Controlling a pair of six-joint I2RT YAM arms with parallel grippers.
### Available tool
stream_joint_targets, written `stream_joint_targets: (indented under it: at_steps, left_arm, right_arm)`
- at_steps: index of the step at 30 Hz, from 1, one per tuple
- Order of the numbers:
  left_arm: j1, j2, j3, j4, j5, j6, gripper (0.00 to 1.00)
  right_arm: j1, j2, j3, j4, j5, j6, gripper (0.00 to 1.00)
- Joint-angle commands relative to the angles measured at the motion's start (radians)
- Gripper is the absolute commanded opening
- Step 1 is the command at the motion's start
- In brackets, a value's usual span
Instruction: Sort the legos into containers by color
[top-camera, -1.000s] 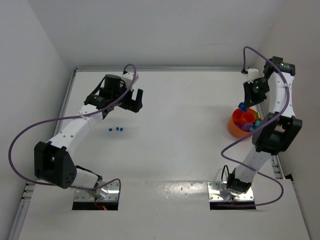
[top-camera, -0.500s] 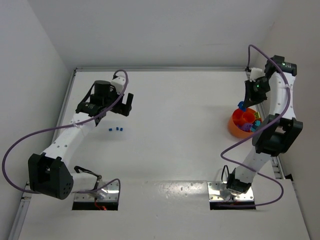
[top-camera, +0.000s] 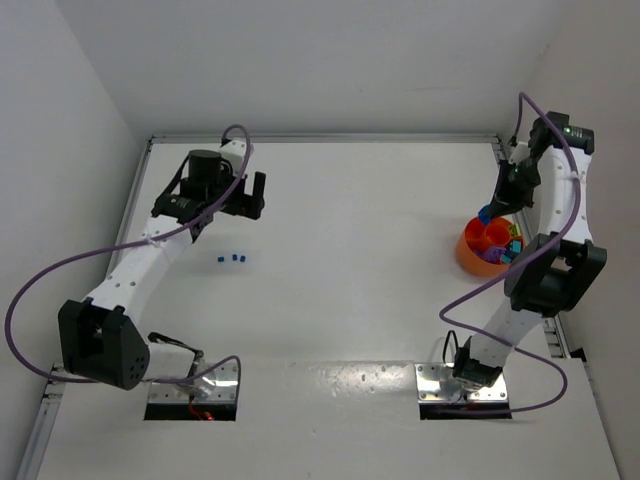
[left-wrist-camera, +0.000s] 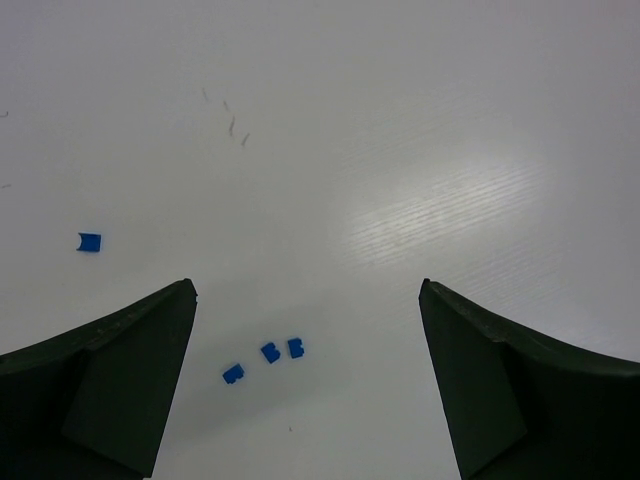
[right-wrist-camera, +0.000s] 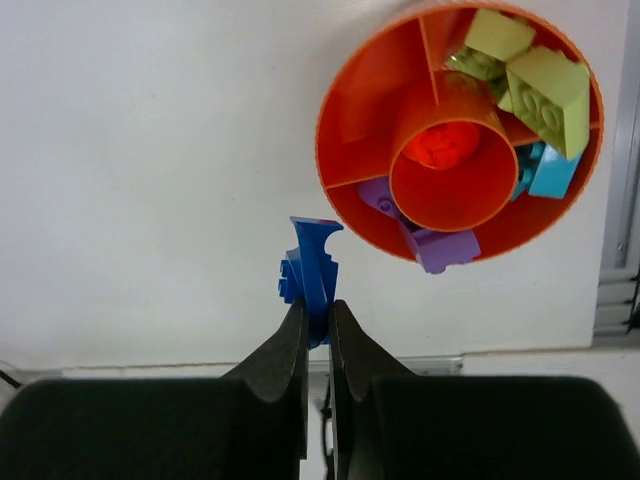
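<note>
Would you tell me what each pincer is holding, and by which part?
The right pincer pinches a blue lego by its near end; the left pincer holds nothing.

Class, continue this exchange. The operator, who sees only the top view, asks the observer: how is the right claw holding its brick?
Observer: The right claw is shut on a blue brick, pinching it at one end.
Operator: Which part of the tub is free?
Observer: In the right wrist view the tub has a bare wedge on its left. Lime bricks, a teal brick and purple bricks lie in other wedges.
Operator: I count three blue bricks near the left claw.
Observer: Four: a cluster of three and a lone brick, ahead of the open left claw.
</note>
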Motion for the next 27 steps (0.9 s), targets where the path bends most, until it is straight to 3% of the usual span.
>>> stream_joint_targets:
  at_steps: [1, 10, 17, 27]
  left_arm:
    - [0.009, 0.044, 0.059, 0.014, -0.028, -0.037, 1.0]
    - [0.009, 0.142, 0.113, 0.005, -0.009, -0.061, 1.0]
    - [0.009, 0.188, 0.133, 0.005, -0.009, -0.071, 1.0]
    - [0.019, 0.217, 0.144, 0.005, -0.009, -0.081, 1.0]
  right_arm:
    - [0.007, -0.014, 0.007, -0.058, 0.097, 0.219, 0.0]
    - [0.03, 0.011, -0.003, -0.058, 0.298, 0.36, 0.0]
    - [0.075, 0.072, 0.015, -0.048, 0.216, 0.356, 0.0]
    - [0.115, 0.149, 0.063, -0.03, 0.312, 0.356, 0.0]
